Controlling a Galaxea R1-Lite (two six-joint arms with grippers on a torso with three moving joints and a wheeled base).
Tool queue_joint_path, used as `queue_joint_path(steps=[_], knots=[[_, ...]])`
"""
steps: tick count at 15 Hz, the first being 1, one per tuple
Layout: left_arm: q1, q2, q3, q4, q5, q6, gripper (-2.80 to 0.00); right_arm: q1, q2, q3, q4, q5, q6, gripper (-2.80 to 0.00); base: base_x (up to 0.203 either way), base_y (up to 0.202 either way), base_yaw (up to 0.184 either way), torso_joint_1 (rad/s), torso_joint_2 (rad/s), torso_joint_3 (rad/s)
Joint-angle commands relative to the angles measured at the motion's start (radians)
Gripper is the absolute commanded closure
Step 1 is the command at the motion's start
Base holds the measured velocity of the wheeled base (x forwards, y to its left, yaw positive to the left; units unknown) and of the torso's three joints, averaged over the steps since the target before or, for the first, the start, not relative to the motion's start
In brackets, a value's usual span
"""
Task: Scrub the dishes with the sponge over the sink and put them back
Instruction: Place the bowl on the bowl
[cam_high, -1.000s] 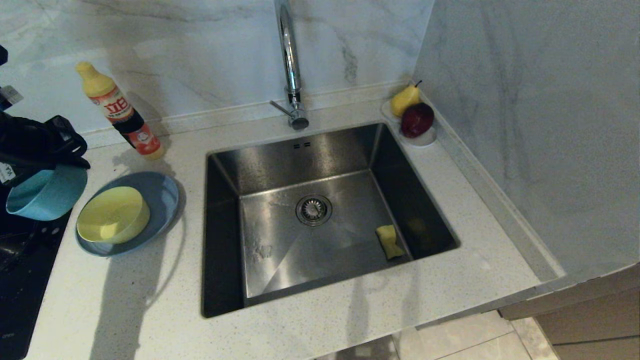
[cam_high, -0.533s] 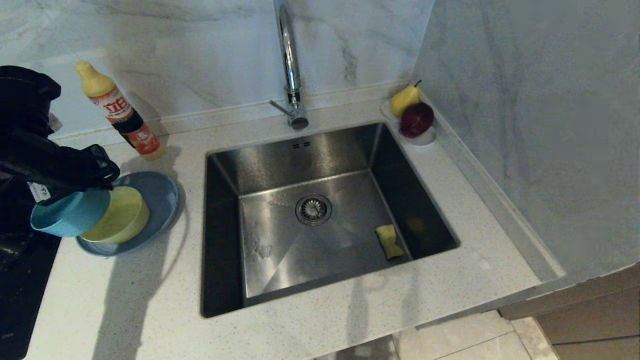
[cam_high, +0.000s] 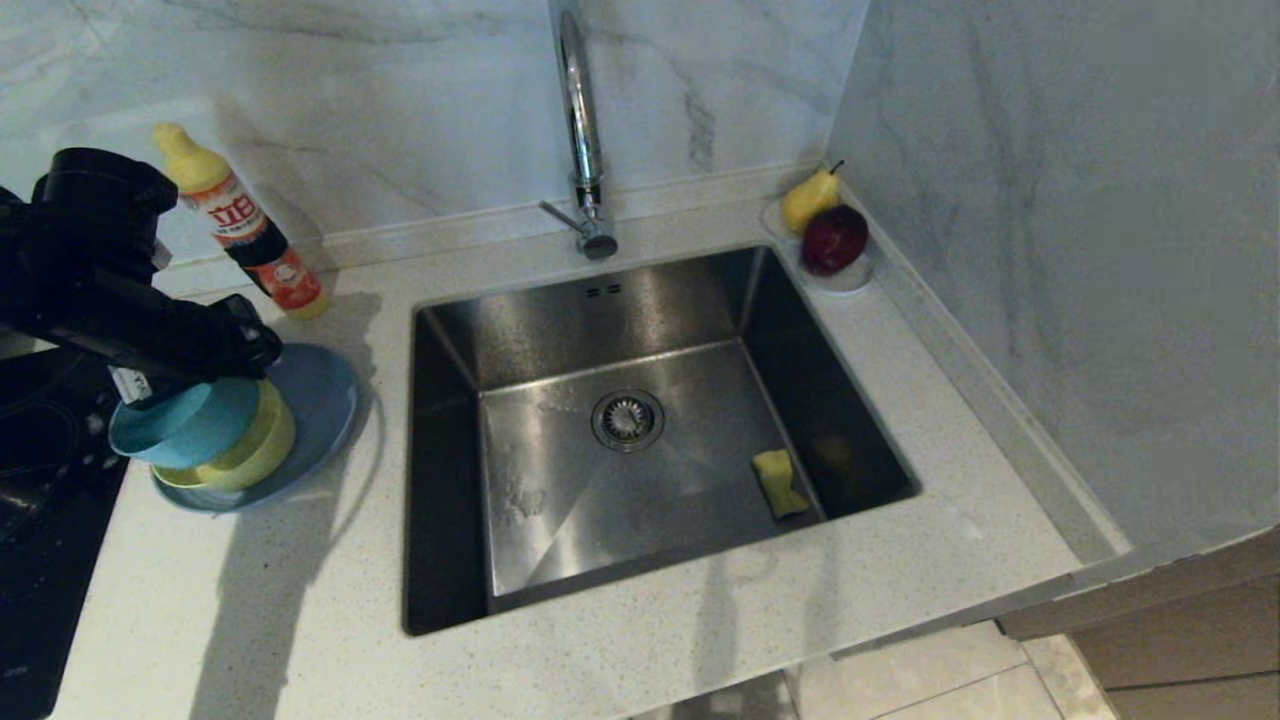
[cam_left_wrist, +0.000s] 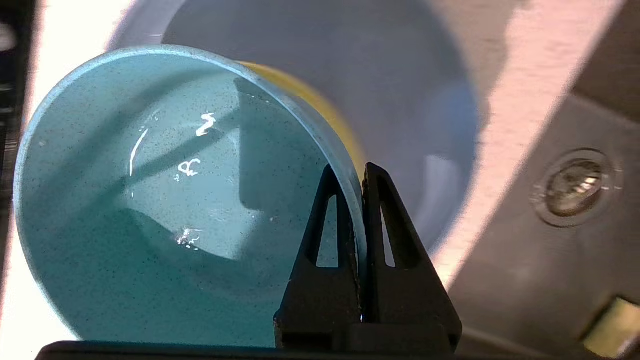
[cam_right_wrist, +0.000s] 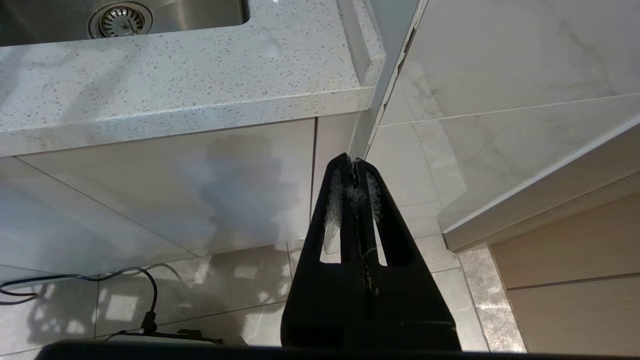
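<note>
My left gripper (cam_high: 245, 350) is shut on the rim of the teal-blue bowl (cam_high: 185, 435), one finger inside and one outside. The bowl hangs tilted directly over the yellow bowl (cam_high: 250, 450), which sits on the grey-blue plate (cam_high: 325, 400) left of the sink (cam_high: 620, 310). The left wrist view shows the pinched teal-blue bowl (cam_left_wrist: 150, 200), my left gripper (cam_left_wrist: 354, 172), a sliver of yellow bowl (cam_left_wrist: 325, 115) and the plate (cam_left_wrist: 410, 100) behind. The sponge (cam_high: 780, 483) lies yellow side up on the sink floor, near the right wall. My right gripper (cam_right_wrist: 354, 161) is shut and empty, parked above and just out past the counter's front edge.
A detergent bottle (cam_high: 240, 225) stands behind the plate by the back wall. A white saucer (cam_high: 850, 278) with a pear and a dark red apple sits at the sink's far right corner. The tap (cam_high: 580, 130) rises behind the sink. A black hob (cam_high: 40, 520) borders the counter's left.
My left gripper has carried the teal-blue bowl to the right, from above the hob's edge to directly over the yellow bowl on the plate. The right arm has kept still.
</note>
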Motion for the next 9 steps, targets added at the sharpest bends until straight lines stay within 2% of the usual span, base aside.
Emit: queue_joint_path(steps=[1, 3, 7, 9], knots=[[-0.027, 0.004, -0.015, 0.000, 0.008, -0.010, 0.00, 0.000, -0.002, 0.000, 0.000, 0.000, -0.001, 0.00, 0.000, 0.000, 0.000, 0.000, 0.00, 0.000], [-0.040, 0.004, -0.003, 0.002, 0.013, -0.014, 0.00, 0.001, -0.002, 0.000, 0.000, 0.000, -0.001, 0.00, 0.000, 0.000, 0.000, 0.000, 0.00, 0.000], [-0.041, 0.035, 0.008, -0.001, 0.087, -0.012, 0.00, 0.001, -0.002, 0.000, 0.000, 0.000, -0.001, 0.00, 0.000, 0.000, 0.000, 0.000, 0.00, 0.000], [-0.041, 0.033, 0.003, -0.004, 0.087, -0.010, 0.00, 0.001, -0.002, 0.000, 0.000, 0.000, -0.001, 0.00, 0.000, 0.000, 0.000, 0.000, 0.00, 0.000]])
